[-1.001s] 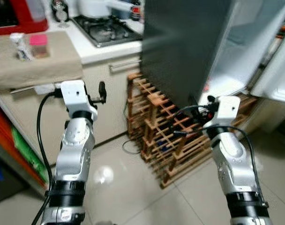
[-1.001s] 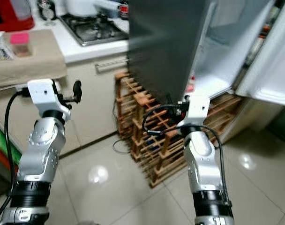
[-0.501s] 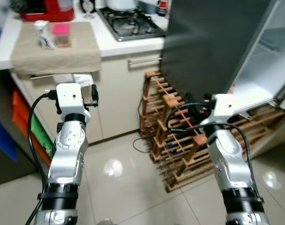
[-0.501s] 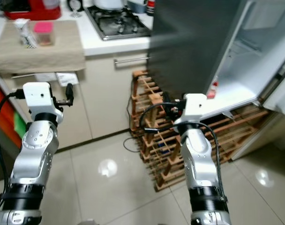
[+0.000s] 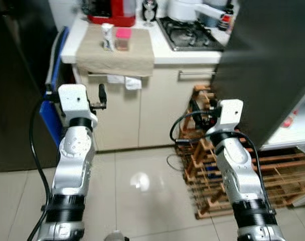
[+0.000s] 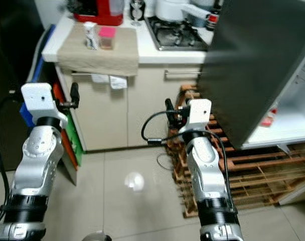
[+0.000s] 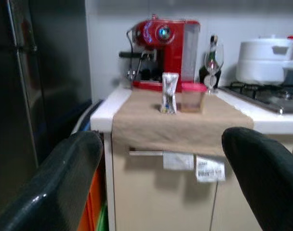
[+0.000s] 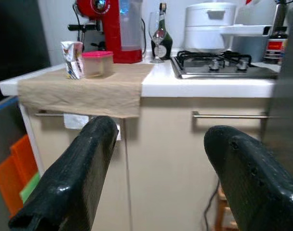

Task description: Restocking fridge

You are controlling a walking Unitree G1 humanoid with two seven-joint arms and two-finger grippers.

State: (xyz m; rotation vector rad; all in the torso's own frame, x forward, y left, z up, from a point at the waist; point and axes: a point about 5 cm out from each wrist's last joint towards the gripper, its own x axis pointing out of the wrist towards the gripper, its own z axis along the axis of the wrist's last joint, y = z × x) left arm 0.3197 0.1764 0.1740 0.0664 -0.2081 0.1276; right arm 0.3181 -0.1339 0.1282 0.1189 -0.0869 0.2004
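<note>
A small printed carton (image 5: pixel 108 37) and a pink-lidded clear tub (image 5: pixel 123 39) stand side by side on a beige cloth (image 5: pixel 117 52) draped over the white counter. The dark grey fridge (image 5: pixel 265 65) rises at the right, with its white inside shelf (image 5: pixel 293 131) showing. Both arms are raised in front of me, well short of the counter. My left gripper (image 7: pixel 163 144) is open and empty and faces the carton (image 7: pixel 169 93). My right gripper (image 8: pixel 161 132) is open and empty, level with the cupboard front.
A wooden wine rack (image 5: pixel 217 170) stands on the tiled floor beside the fridge. A gas hob (image 5: pixel 192 35), white pot (image 5: pixel 185 9), wine glass (image 8: pixel 158 34) and red coffee machine (image 5: pixel 112 10) sit on the counter. A tall dark cabinet (image 5: pixel 17 75) and coloured bins (image 6: pixel 67 145) are at the left.
The camera has swung left: the counter with the carton and tub now sits in the middle and the fridge has slid to the right edge. Both grippers stay open and empty.
</note>
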